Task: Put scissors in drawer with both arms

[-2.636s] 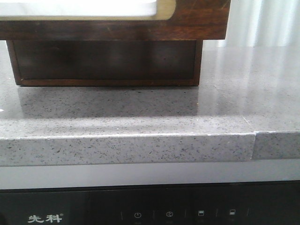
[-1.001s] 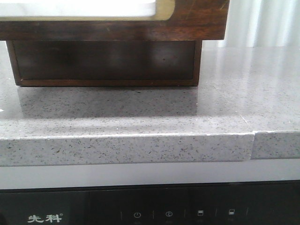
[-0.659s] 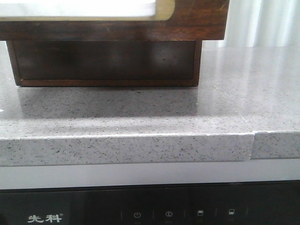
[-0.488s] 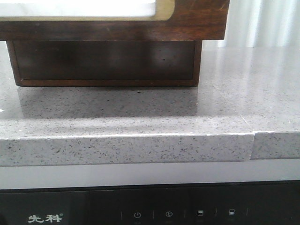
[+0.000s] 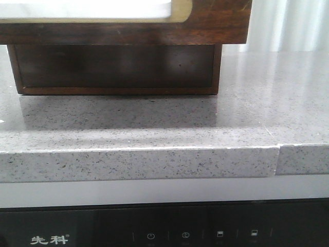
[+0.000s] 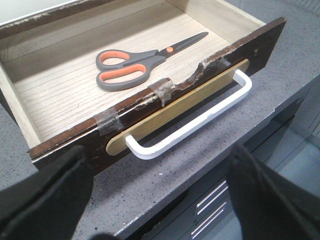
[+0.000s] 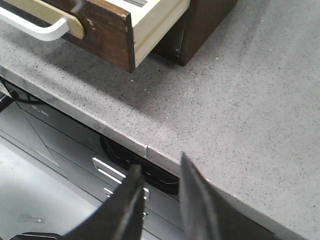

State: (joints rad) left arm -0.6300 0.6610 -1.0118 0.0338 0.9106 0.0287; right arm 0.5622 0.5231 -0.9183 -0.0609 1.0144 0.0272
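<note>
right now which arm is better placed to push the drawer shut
Left, probably. Its open hand faces the drawer front and white handle, scissors already inside. The right hand sits off past the drawer's corner.

The front camera sits low, about level with the tabletop (image 5: pixel 154 123) edge, and faces forward, very near the drawer (image 5: pixel 216 23), whose front fills the upper frame. An appliance panel (image 5: pixel 164 231) shows below the edge.

The left wrist camera looks steeply down from above and in front of the drawer (image 6: pixel 200 95), close enough to see inside it, its own tool (image 6: pixel 160 200) framing the lower corners.

The right wrist camera looks down over the tabletop (image 7: pixel 240 100) edge, off the drawer's (image 7: pixel 115 35) right end, with its tool (image 7: pixel 157 200) in the foreground.

All three views share the drawer front and tabletop edge; both wrist views catch the white handle (image 6: pixel 195 122).
</note>
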